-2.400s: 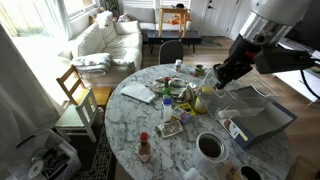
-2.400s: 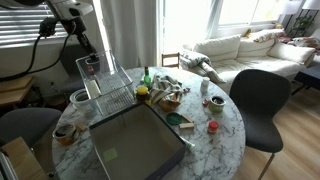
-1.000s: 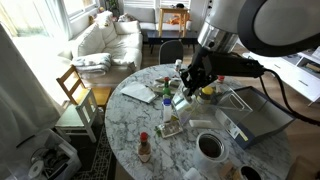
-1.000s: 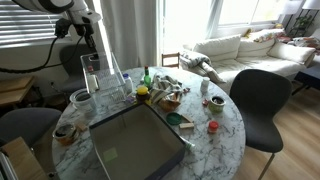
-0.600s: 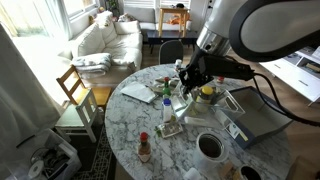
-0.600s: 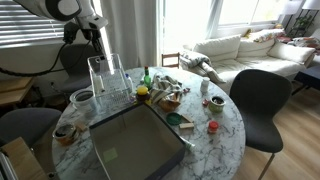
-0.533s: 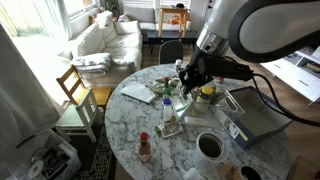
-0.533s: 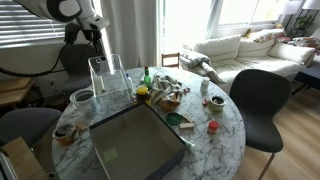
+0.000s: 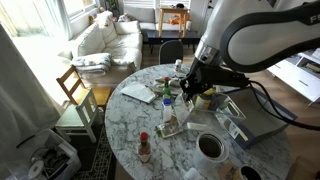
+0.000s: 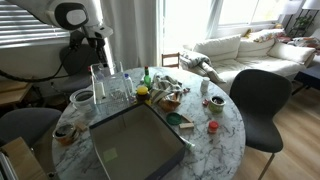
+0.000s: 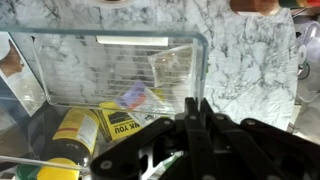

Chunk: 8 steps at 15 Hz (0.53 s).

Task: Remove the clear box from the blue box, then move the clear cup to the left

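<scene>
End effector has swung the clear box lower, now upright.

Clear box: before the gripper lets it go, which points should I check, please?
1. Clear box is out of the blue box: ok, it is beside it.
2. Gripper is shut on the clear box's wall: ok.
3. Clear box's bottom rests on the table: cannot tell.
4. Nothing lies under the clear box: cannot tell; a yellow-lidded jar shows through it in the wrist view.
5. Clear cup is upright, nothing on top: ok.
</scene>
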Each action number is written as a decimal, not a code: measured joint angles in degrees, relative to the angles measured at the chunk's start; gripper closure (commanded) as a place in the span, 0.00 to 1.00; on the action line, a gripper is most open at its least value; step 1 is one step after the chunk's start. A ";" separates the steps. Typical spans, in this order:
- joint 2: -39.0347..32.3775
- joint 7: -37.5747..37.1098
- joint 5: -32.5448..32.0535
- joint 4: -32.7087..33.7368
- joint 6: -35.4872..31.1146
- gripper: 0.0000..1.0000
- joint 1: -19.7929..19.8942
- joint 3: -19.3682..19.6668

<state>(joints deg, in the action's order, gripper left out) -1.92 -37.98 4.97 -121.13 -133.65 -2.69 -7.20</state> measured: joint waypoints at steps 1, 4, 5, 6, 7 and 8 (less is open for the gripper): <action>-0.32 0.00 0.00 -0.22 0.00 0.99 0.00 0.10; -1.37 0.00 0.00 -0.84 0.00 0.99 -0.11 0.33; -1.76 0.00 -0.02 -0.92 0.13 0.99 -0.17 0.35; -2.13 0.00 -0.06 -0.97 0.39 0.99 -0.24 0.37; -2.51 0.00 -0.07 -1.02 0.61 0.99 -0.36 0.43; -2.85 0.00 -0.12 -1.05 0.82 0.99 -0.46 0.50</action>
<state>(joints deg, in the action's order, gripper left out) -4.77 -37.98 4.85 -122.18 -132.83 -3.15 -6.70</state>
